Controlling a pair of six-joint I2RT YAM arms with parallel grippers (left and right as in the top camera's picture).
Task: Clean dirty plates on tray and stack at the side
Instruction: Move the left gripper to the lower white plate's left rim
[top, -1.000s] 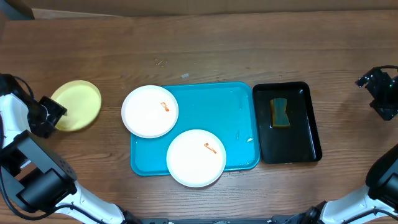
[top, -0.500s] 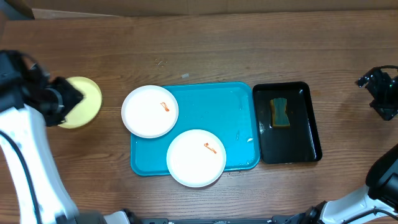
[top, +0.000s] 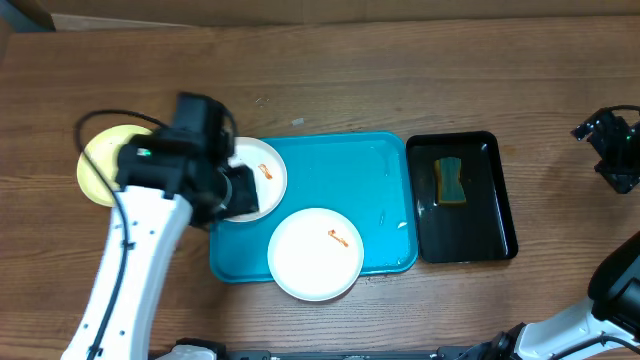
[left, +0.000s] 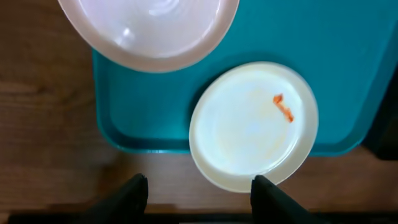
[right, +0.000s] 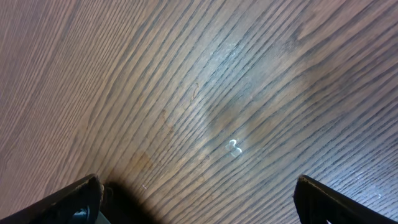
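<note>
here, my left gripper (top: 240, 190) hangs over a white plate (top: 268, 168), jaws apart and empty; that plate laps the left rim of the tray (top: 350, 165). a second white plate (top: 315, 253), with an orange smear (top: 338, 238), overhangs the near rim. the yellow-green plate (top: 98, 168) lies on the table (top: 400, 70), left of the tray. my right gripper (right: 199, 200) is spread wide over bare wood, holding nothing.
</note>
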